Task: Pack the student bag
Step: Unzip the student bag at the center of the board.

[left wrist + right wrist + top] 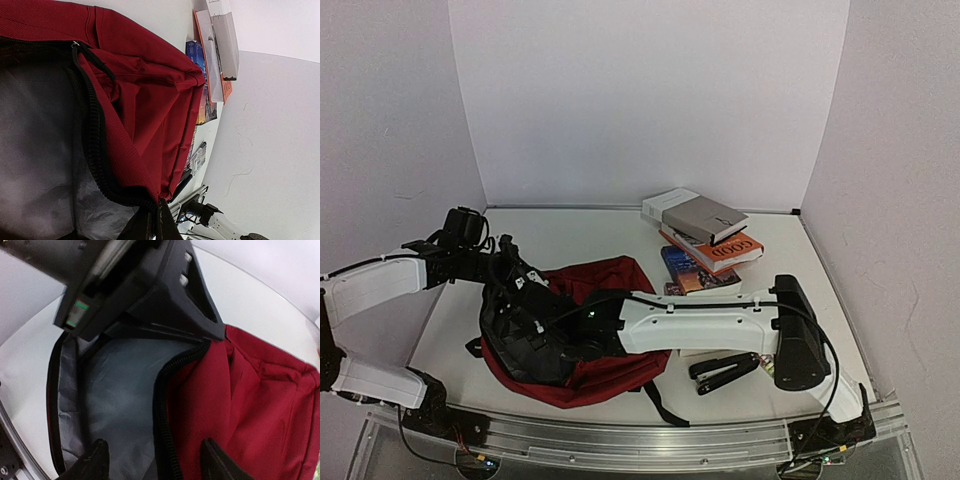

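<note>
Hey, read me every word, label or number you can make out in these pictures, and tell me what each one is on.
"GOOD": on the cover of the orange book, in the stack beyond the student bag.
The grey book on top: its print is too small to read.
The blue book under them: cover print too blurred to read.
No text visible on the student bag or the stapler.
</note>
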Tool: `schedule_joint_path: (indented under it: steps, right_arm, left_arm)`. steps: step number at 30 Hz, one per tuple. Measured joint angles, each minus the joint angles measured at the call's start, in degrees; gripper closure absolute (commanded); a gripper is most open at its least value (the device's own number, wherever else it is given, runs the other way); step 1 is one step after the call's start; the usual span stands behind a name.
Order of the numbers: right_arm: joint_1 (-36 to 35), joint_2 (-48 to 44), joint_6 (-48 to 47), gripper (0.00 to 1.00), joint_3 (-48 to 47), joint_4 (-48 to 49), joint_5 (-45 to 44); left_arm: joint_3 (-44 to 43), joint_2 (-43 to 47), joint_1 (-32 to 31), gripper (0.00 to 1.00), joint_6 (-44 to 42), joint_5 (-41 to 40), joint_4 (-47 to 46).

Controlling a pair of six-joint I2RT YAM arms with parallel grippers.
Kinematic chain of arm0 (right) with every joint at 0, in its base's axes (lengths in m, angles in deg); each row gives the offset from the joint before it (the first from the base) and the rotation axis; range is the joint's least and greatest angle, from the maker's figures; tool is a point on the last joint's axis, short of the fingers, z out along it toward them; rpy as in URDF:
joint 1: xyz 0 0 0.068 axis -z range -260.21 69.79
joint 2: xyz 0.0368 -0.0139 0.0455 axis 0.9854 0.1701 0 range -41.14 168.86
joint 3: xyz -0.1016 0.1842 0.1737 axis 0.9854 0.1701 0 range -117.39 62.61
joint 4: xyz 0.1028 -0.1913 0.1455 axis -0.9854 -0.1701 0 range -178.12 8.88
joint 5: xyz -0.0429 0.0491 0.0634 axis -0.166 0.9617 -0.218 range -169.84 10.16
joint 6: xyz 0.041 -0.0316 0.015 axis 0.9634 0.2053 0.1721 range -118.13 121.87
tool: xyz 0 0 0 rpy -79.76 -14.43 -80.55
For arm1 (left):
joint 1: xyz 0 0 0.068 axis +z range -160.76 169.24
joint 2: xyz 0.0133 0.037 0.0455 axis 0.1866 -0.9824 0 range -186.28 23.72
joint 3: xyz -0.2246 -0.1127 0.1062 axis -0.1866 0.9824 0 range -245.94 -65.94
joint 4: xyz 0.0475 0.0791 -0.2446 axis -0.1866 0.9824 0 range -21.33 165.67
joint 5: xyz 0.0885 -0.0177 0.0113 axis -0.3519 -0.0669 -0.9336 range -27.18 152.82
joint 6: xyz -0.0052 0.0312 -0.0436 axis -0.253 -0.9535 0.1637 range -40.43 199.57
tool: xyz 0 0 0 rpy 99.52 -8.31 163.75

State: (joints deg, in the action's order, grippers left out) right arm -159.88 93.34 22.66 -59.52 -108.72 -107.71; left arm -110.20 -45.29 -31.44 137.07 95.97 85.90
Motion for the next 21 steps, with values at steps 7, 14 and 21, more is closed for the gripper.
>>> schedule_joint_path:
  steps: [7, 14, 21]
  right_arm:
    - [2.4, 0.8, 2.0, 1.00, -1.4, -1.9, -0.3]
    - [9.2, -7.2, 9.2, 1.00, 12.8, 4.6, 8.1]
    - [18.9, -19.1, 18.6, 1.00, 33.7, 18.0, 20.9]
  left_arm:
    - [-0.7, -0.3, 0.0, 0.70, -1.6, 0.1, 0.5]
    - [-4.3, 1.9, 0.1, 0.15, -8.0, -7.3, 9.9]
    - [-2.0, 6.0, 5.7, 0.03, -9.5, -16.6, 18.4]
